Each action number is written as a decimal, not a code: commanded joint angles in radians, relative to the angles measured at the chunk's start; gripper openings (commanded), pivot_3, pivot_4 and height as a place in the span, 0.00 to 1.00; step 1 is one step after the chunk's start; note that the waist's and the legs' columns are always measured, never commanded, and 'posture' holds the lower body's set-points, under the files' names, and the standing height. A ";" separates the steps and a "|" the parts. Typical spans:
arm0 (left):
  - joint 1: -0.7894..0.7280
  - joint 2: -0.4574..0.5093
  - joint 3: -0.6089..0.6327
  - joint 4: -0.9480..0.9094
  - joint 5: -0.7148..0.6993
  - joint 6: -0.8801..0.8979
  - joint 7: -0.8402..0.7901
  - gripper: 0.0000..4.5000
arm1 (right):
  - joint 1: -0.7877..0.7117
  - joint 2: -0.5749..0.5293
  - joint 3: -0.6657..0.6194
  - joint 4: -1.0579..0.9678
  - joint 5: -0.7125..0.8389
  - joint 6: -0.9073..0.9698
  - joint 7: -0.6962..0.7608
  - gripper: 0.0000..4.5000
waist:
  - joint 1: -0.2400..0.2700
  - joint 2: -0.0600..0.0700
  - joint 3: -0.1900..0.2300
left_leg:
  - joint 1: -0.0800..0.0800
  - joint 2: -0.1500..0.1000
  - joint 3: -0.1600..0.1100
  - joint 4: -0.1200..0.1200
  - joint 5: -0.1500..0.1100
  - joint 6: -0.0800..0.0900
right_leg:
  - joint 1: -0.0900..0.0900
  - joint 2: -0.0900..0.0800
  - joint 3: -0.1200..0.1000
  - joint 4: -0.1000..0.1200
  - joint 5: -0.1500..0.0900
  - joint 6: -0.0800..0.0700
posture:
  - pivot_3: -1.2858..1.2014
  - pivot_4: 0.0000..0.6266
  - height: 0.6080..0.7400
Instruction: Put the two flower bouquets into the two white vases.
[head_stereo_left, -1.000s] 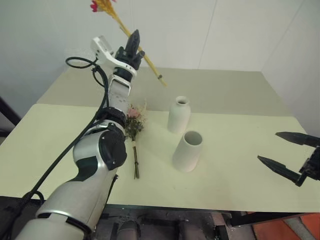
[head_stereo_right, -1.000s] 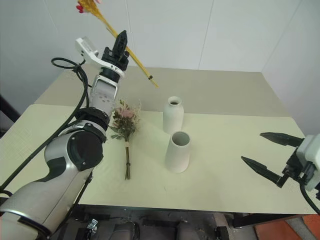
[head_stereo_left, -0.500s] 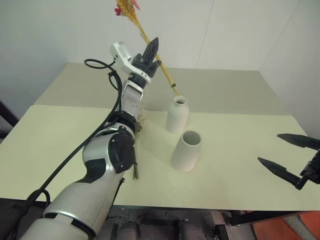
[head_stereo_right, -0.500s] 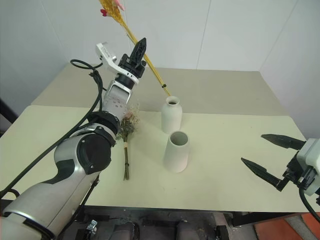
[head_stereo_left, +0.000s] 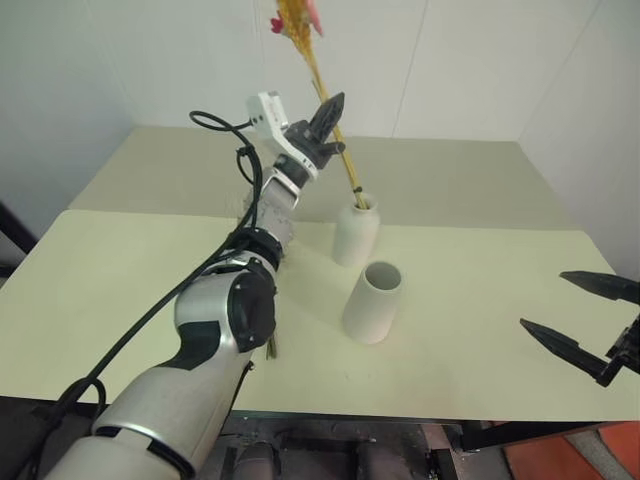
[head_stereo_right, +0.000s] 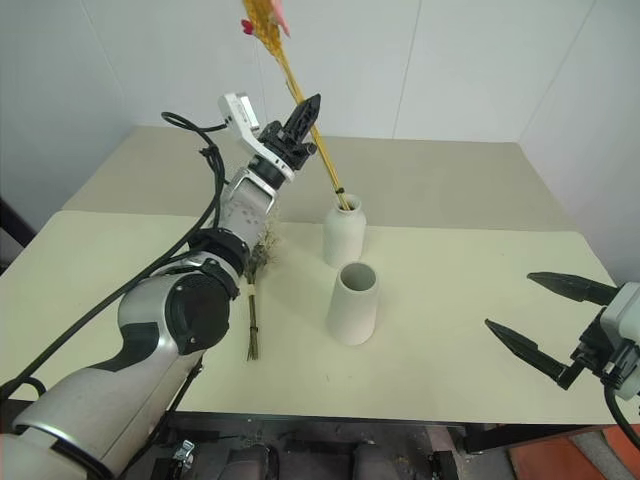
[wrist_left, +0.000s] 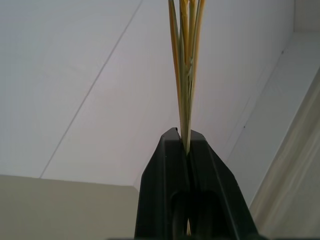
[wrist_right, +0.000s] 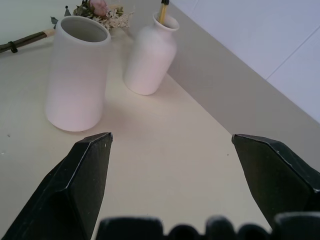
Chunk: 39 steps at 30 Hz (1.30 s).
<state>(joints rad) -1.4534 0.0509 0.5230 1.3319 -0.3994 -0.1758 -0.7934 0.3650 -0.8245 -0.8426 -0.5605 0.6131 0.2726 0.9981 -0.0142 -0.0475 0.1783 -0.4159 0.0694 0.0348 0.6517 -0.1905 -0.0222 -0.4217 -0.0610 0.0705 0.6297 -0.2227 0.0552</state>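
While the left gripper (head_stereo_right: 305, 115) is clamping the plume (head_stereo_right: 300, 95), stems below its jaws are entering the bottle vase (head_stereo_right: 342, 232); lowering needed; right gripper (head_stereo_right: 550, 325) wide.

Matte white narrow-necked bottle vase (head_stereo_right: 342, 236); matte white wide-mouthed tapered vase (head_stereo_right: 354, 302). Slim golden-orange plume bouquet (head_stereo_right: 300, 100), pink-red flower at its tip. Bushy bouquet (wrist_right: 102, 11): pink rose, cream sprigs; pale yellow-green tabletop (head_stereo_right: 450, 300).
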 joint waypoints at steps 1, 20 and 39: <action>-0.010 -0.003 -0.038 -0.006 0.048 -0.043 0.004 0.01 | 0.002 0.008 -0.062 -0.032 0.033 -0.003 -0.010 1.00 | 0.000 0.000 0.000 | 0.000 0.000 0.000 0.000 0.000 0.000 | 0.000 0.000 0.000 0.000 0.000 0.000 | 0.52 0.24 1.00; 0.015 0.001 -0.170 -0.004 0.218 -0.137 -0.008 0.16 | -0.049 0.004 -0.057 -0.028 0.085 -0.006 -0.043 1.00 | 0.000 0.000 0.000 | 0.000 0.000 0.000 0.000 0.000 0.000 | 0.000 0.000 0.000 0.000 0.000 0.000 | 0.52 0.24 1.00; 0.009 0.232 -0.299 -0.029 0.319 -0.042 -0.302 0.99 | -0.111 -0.023 0.019 0.064 0.028 -0.024 -0.027 1.00 | -0.004 0.000 0.000 | 0.000 0.000 -0.001 0.000 0.000 0.000 | 0.000 0.000 0.000 0.001 0.000 0.000 | 0.52 0.24 1.00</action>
<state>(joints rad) -1.4160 0.2707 0.1942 1.3428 -0.0294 -0.2481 -1.0256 0.2692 -0.8324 -0.8172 -0.5004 0.6450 0.2690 0.9644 -0.0184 -0.0472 0.1782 -0.4160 0.0693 0.0341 0.6515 -0.1905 -0.0222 -0.4221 -0.0608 0.0706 0.6304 -0.2225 0.0547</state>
